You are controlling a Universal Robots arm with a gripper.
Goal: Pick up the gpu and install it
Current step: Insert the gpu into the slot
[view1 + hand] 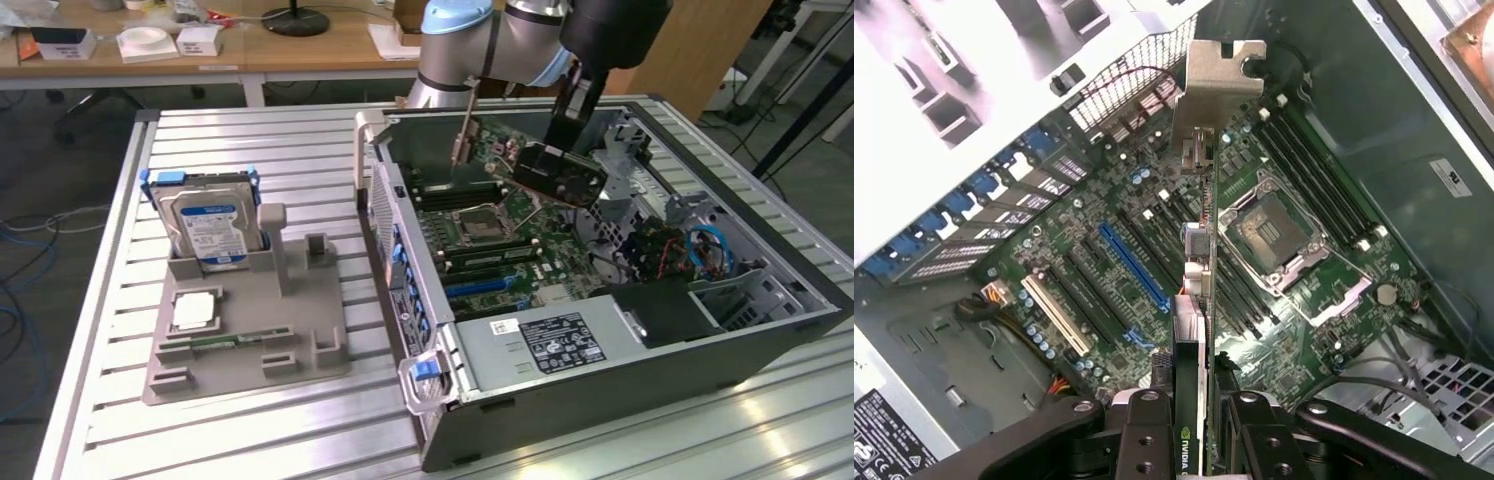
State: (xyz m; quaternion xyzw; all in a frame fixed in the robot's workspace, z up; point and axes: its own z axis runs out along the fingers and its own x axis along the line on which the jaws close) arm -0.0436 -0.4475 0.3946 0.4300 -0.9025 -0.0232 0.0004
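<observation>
The gpu (554,172), a thin card with a black face and green board, hangs tilted above the motherboard (497,245) inside the open computer case (747,345). My gripper (574,118) comes down from above and is shut on the card's upper edge. In the wrist view the gpu (1199,300) is seen edge-on, and its silver end bracket (1220,85) points away from me. My gripper (1194,432) clamps it between two black fingers (1144,432). The card floats over the motherboard (1154,220), near the long blue slot (1129,268), clear of the board.
A grey parts holder (314,350) sits on the slatted table (240,140) at the exterior view's left. It holds a hard drive (207,225) with a blue-white label, a silver chip (196,310) and a RAM stick (220,342). Desks stand behind.
</observation>
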